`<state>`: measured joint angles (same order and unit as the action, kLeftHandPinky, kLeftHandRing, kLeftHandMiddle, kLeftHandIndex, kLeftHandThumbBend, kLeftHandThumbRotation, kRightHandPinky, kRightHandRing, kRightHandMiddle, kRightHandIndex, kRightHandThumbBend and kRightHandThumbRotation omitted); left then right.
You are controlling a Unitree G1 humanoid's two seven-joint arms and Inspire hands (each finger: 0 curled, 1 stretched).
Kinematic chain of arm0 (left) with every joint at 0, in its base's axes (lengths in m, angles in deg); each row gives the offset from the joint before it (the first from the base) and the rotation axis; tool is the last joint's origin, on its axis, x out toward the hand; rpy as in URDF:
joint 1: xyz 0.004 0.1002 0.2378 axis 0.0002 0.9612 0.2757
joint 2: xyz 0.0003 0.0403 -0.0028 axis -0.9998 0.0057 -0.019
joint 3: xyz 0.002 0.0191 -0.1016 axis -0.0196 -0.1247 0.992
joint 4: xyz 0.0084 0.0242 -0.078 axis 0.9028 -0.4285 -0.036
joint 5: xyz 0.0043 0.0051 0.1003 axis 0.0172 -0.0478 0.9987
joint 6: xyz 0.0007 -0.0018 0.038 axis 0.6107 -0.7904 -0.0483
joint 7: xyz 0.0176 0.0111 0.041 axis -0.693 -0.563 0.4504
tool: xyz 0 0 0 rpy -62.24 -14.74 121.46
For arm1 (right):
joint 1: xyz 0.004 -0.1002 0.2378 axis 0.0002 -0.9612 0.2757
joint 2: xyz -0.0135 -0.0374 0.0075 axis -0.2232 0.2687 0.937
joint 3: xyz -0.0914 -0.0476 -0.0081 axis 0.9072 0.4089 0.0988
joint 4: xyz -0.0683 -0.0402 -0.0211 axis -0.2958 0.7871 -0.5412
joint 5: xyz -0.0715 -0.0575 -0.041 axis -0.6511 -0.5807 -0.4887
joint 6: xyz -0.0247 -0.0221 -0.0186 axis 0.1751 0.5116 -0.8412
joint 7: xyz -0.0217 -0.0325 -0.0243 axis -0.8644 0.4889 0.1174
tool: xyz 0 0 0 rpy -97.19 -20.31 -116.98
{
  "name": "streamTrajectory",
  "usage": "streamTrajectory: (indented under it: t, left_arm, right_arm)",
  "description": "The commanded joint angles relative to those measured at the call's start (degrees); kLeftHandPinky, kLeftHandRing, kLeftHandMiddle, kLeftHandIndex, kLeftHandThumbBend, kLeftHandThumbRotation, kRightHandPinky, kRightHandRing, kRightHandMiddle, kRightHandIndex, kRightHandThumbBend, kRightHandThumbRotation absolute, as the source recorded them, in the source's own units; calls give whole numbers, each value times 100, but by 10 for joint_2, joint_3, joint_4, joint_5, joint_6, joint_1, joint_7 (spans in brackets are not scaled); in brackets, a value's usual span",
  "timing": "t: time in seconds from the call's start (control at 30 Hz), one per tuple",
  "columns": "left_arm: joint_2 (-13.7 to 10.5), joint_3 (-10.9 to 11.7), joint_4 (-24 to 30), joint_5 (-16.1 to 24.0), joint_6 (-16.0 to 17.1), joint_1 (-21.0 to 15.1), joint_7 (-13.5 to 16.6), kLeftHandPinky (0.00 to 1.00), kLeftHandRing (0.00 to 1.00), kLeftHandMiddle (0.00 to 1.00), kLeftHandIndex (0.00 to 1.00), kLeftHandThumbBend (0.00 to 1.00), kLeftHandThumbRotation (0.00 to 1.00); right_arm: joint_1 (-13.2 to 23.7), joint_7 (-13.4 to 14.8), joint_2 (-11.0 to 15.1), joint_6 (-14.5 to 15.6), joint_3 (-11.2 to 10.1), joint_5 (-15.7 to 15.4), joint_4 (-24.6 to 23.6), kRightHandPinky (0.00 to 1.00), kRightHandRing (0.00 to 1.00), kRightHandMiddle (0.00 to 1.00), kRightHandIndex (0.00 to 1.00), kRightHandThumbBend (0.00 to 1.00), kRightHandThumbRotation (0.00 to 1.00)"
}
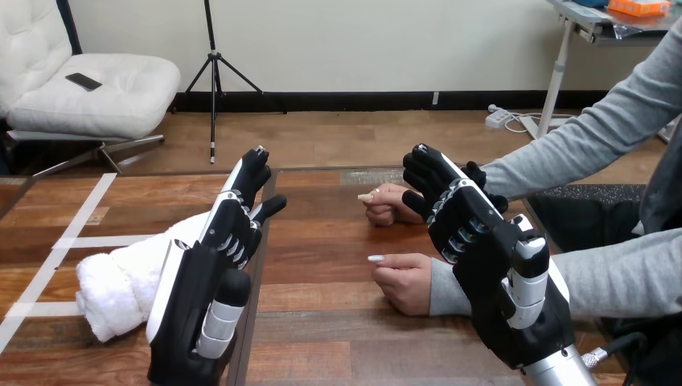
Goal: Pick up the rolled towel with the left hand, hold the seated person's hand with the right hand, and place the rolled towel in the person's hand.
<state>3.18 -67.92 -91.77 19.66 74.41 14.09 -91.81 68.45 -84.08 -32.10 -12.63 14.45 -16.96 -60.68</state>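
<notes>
Nearest me, the robot's right hand (490, 265) hangs over the right side of the wooden table (322, 241), fingers straight, gripping nothing. White tape lines (80, 217) cross the table's left part. The left hand (205, 281), equally flat and empty, hides the right end of the rolled towel (117, 281), which lies near the left edge. The right hand covers the wrist of the person's farther hand (388, 205); contact is unclear. The person's nearer hand (402, 281) rests curled mid-table.
</notes>
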Motion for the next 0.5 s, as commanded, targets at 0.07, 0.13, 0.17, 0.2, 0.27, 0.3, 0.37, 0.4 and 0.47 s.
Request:
streamTrajectory:
  t: [0.07,0.13,0.17,0.2,0.27,0.3,0.37,0.4,0.47]
  left_arm:
    - [-3,6,3,4,-1,-31,3,87,95,96,94,99,96]
    - [-3,6,2,4,-1,-32,3,86,95,96,94,98,96]
    - [-3,6,0,3,0,-33,2,86,95,96,94,98,96]
    - [-3,6,-1,3,1,-34,2,86,95,96,94,98,95]
    - [-3,6,-4,3,3,-35,2,85,94,95,94,98,95]
    - [-3,7,-5,3,3,-36,1,85,94,95,94,98,95]
    - [-3,7,-7,2,5,-37,1,84,94,95,94,98,95]
    - [-3,7,-8,2,6,-38,0,84,94,95,94,98,95]
    - [-3,7,-9,4,8,-39,1,84,94,95,94,98,95]
  right_arm:
    - [30,0,5,-3,-6,1,-4,100,98,95,93,100,100]
    - [30,0,6,-3,-6,0,-4,100,98,95,93,100,100]
    - [30,0,7,-3,-6,-2,-5,100,98,95,93,100,100]
    - [30,0,8,-4,-6,-2,-5,100,98,95,93,100,100]
    - [30,-1,10,-3,-7,-3,-5,100,98,95,93,100,100]
    - [30,-1,11,-2,-7,-2,-6,100,98,95,93,100,100]
    - [29,-1,12,-1,-7,-1,-7,100,98,95,93,100,100]
    - [29,-1,12,0,-7,-1,-7,100,98,95,93,100,100]
    - [29,-1,13,-1,-8,-1,-8,100,98,95,93,100,100]
